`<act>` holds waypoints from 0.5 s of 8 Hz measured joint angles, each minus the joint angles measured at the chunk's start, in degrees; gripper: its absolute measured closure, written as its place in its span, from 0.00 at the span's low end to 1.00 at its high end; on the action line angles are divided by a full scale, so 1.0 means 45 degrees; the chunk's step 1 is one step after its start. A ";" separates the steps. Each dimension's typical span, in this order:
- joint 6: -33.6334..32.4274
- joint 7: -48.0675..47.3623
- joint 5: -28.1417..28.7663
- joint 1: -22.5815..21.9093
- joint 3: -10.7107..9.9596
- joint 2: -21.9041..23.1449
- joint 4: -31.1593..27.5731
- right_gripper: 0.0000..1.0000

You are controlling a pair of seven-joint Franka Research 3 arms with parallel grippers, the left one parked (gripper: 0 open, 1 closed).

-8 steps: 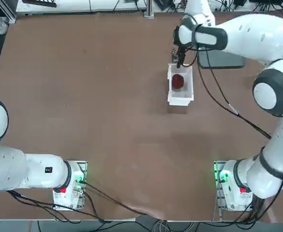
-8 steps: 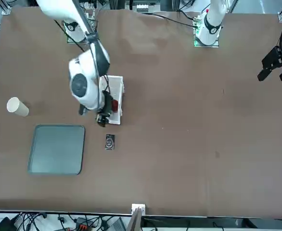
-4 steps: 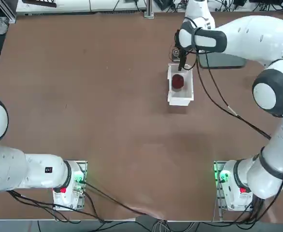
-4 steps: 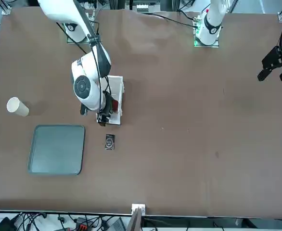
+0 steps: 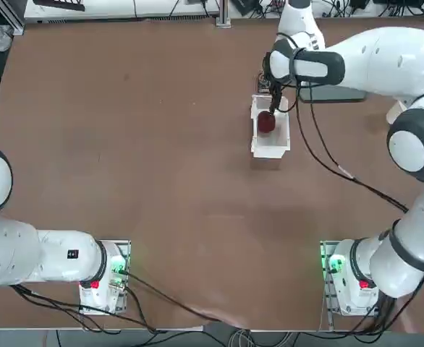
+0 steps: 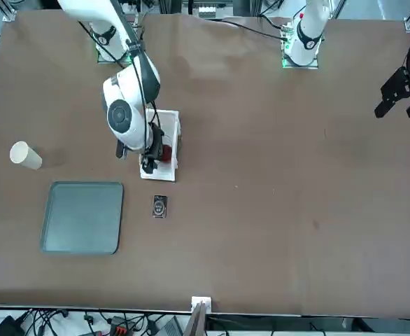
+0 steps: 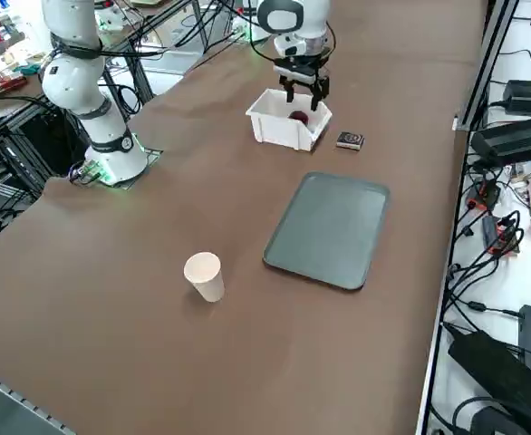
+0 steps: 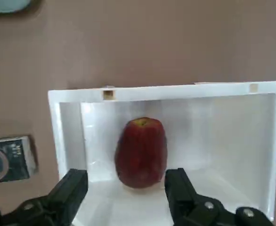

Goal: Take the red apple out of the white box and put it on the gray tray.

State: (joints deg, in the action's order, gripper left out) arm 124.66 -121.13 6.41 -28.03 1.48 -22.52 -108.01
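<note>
Overhead, a brown table (image 5: 161, 159) fills the scene, and the working right arm reaches across it to a white box (image 5: 270, 127) in the far right part of the table. Inside the box lies the red apple (image 5: 267, 123), a small, glossy, dark-red fruit resting on the box floor toward its far end. The right gripper (image 5: 273, 100) hangs directly over that end of the box, pointing downward at the apple. From the wrist camera, its two black fingers (image 8: 69, 190) are spread apart, one on each side of the apple (image 8: 141, 153), with gaps between the pads and the fruit, so they hold nothing. The thin walls of the white box (image 8: 62, 136) frame the apple on three sides in that view. Seen from the right side, the gripper (image 7: 303, 91) sits just above the box rim. Beside the box, on the bare tabletop, lies a small dark rectangular object (image 6: 159, 206) with a round mark on its face. The gray tray (image 6: 83, 217), flat with rounded corners and a low rim, rests apart from the box, beyond the small dark object. A white paper cup (image 6: 25, 155) stands upright near the tray.
</note>
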 joint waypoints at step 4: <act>0.0299 0.0004 -0.0208 -0.0175 -0.0017 -0.0004 -0.0443 0.00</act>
State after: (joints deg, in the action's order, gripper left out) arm 126.00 -121.11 5.47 -28.81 1.41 -22.54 -110.00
